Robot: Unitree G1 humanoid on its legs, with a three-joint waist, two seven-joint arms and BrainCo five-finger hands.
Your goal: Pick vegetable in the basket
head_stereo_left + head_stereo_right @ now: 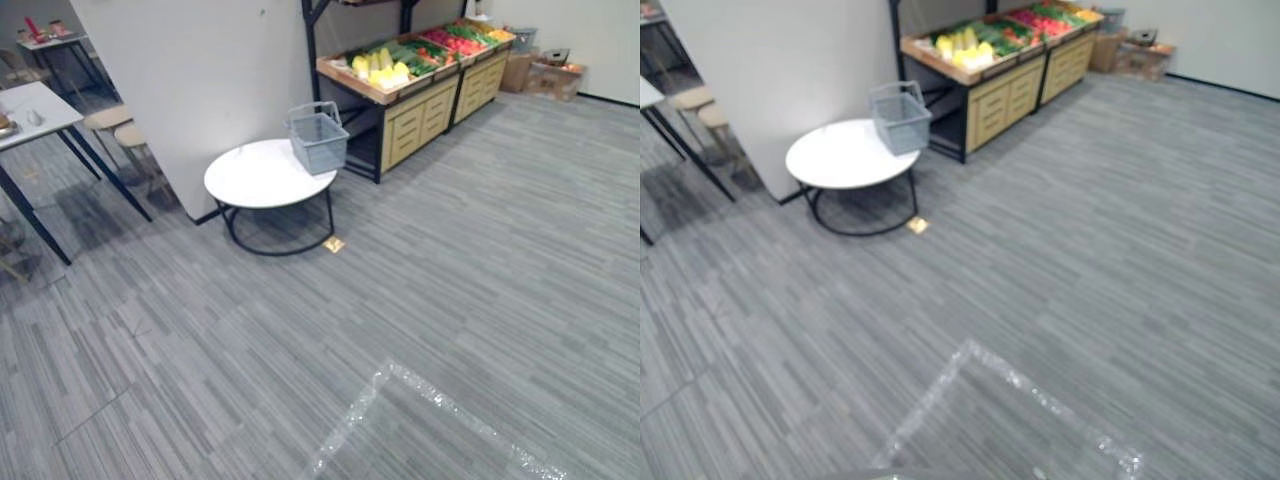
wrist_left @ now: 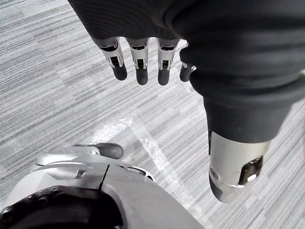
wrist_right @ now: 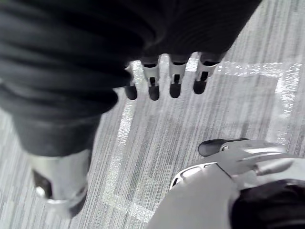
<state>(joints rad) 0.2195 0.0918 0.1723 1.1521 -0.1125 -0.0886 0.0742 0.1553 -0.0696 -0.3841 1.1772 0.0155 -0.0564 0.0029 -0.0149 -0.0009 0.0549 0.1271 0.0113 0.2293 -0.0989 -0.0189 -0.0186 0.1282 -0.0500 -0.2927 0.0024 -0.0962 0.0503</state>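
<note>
Hanging above grey carpet, left robot hand and right robot hand are released, empty.

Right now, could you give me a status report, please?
Left hand open, right hand open, both empty. Basket on white round table, vegetables on stand beyond. Small yellow scrap on floor by table.

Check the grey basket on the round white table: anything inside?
Nothing shows inside the basket on the table; its mesh walls partly hide the bottom. Vegetables lie on the stand behind.
</note>
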